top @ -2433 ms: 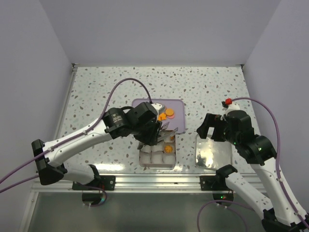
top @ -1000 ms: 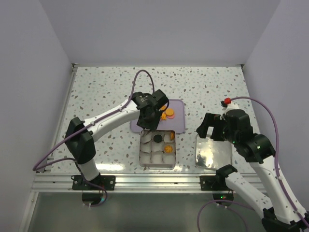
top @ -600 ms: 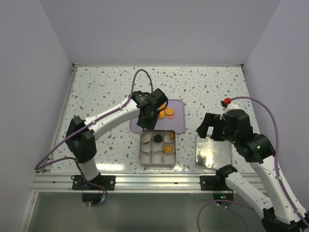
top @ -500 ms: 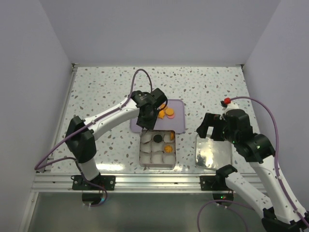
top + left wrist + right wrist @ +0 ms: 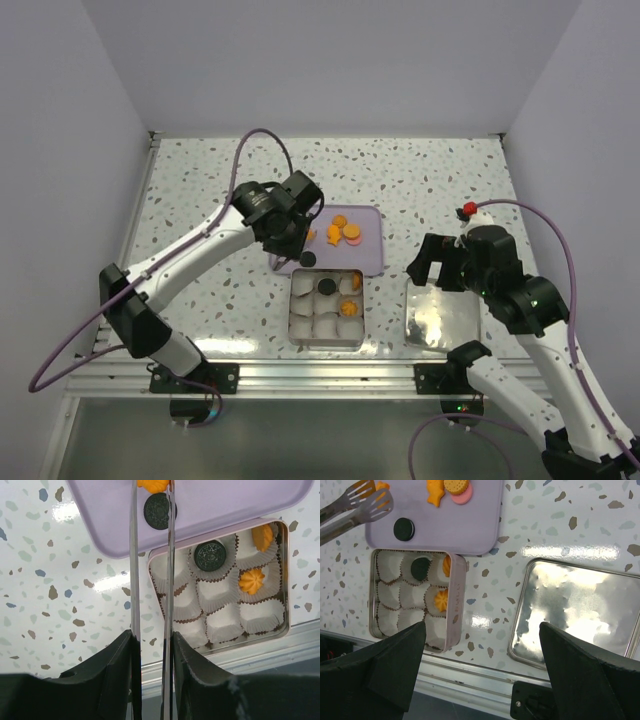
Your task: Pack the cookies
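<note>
**A:** Look at that counter (image 5: 200, 180): glossy white terrazzo flecked with grey and brown, and glare patches near the front. Plain pale walls (image 5: 320, 60) box it in on three sides, and an aluminium rail (image 5: 320, 375) runs along the near edge.

**B:** And mid-counter sits the lilac tray (image 5: 365, 258), touching the far side of the square tin (image 5: 459, 610). The tin is lined with white paper cups (image 5: 222, 625).

**A:** The left tool (image 5: 152, 645) is clamped on a pair of metal tongs (image 5: 134, 570), fingers pressing both of their arms. It's reaching over the tray's left half.

**B:** The tong tips are pinching an orange cookie (image 5: 154, 485) over the tray. Just beside them a black cookie (image 5: 160, 511) lies flat near the tray's front edge.

**A:** More of the cookies (image 5: 345, 230) cluster further right on the tray. They're orange ones, with a pinkish one tucked against them.

**B:** Inside the tin there's another black one (image 5: 210, 555) in the middle cup of the far row. Two orange ones sit in the right-hand column, far and middle cups. The other cups show only white paper.

**A:** Over on the right, the right tool (image 5: 481, 625) hangs with its fingers spread wide, holding nothing.

**B:** Below it a shiny metal lid (image 5: 443, 315) lies flat on the counter, apart from the tin, reflecting the light.
</note>
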`<state>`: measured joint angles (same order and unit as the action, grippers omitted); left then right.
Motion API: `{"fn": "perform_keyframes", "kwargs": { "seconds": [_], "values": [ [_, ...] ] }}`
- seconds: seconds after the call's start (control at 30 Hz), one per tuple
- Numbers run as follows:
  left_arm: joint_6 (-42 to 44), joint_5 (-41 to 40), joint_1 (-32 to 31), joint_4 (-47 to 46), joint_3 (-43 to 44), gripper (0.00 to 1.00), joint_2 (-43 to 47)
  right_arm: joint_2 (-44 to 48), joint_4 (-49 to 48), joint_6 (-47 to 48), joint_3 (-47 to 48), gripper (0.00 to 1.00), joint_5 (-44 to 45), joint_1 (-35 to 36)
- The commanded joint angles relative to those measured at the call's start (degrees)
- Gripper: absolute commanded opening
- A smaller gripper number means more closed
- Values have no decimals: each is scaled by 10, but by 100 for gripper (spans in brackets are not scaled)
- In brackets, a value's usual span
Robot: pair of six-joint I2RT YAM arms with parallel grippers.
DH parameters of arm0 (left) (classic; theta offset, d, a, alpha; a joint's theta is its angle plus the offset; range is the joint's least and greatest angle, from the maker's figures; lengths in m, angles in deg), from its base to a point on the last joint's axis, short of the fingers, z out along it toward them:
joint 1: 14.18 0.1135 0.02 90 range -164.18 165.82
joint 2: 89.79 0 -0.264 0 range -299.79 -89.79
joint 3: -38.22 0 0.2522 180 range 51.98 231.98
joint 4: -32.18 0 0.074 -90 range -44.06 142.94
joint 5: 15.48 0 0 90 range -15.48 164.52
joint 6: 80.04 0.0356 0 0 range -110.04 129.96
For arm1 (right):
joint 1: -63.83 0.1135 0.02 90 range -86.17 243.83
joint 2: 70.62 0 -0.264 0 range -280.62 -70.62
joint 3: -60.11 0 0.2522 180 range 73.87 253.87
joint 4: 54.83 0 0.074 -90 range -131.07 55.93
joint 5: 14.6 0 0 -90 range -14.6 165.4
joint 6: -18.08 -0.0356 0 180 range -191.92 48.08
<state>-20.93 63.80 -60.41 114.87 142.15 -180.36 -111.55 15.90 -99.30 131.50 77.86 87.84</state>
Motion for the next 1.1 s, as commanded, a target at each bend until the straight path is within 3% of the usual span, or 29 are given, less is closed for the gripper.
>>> {"fn": "perform_keyframes", "kwargs": {
  "seconds": [0.0, 0.47, 0.83, 1.07],
  "values": [
    [9, -1, 2, 21, -4, 34, 58, -2, -20, 4, 5, 99, 4, 2],
    [6, 105, -43, -34, -147, 29, 231, -1, -26, -12, -5, 99, -17, 2],
    [-20, 92, -82, -14, -164, 28, 234, 17, -11, -19, -11, 99, -14, 2],
    [-31, 42, -83, -26, -130, 45, 205, 20, -8, -19, -9, 99, -12, 2]
  ]
}}
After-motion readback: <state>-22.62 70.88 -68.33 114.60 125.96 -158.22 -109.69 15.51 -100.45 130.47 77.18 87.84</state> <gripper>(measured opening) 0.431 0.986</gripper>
